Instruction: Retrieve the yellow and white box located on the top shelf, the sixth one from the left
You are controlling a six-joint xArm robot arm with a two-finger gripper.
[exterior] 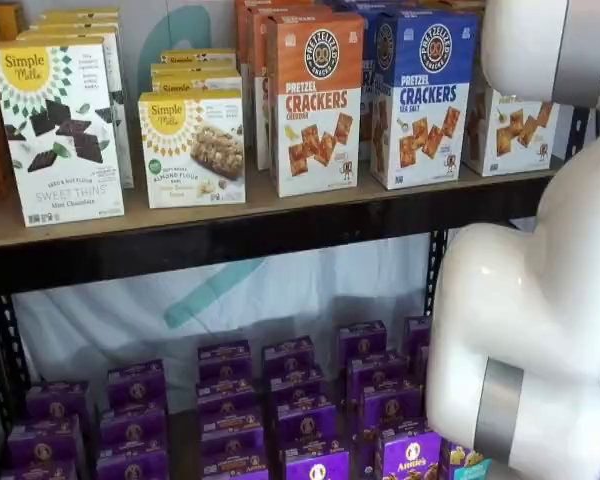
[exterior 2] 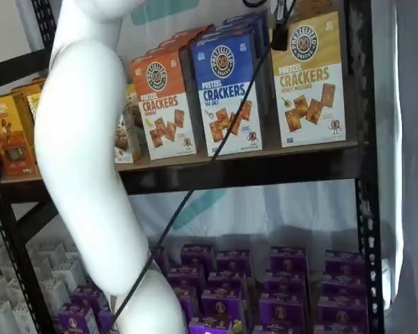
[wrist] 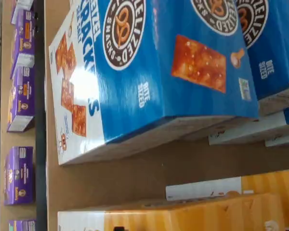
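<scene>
- Right, the claw (exterior 2: 281, 40) shows only as a dark shape hanging from the top edge in a shelf view, right of centre. It hangs in front of the upper left corner of the yellow and white box (exterior 2: 310, 82).
- Its fingers are spread as wide as they go, with nothing gripped.
- That box stands upright on the top shelf (exterior 2: 251, 170), at the right in both shelf views. In a shelf view the white arm (exterior: 540, 300) covers part of it.
- Just left of it stands the blue Pretzel Crackers box (exterior 2: 226, 90), then the orange Pretzel Crackers box (exterior 2: 164, 104).
- A black cable (exterior 2: 216, 153) runs diagonally down across the blue box's face.
- Up close, the wrist view is turned on its side: the blue box fills much of it, with a strip of bare board between it and the yellow cardboard.
- Purple boxes (exterior: 300, 420) crowd the lower level, across the bottom of both shelf views.
</scene>
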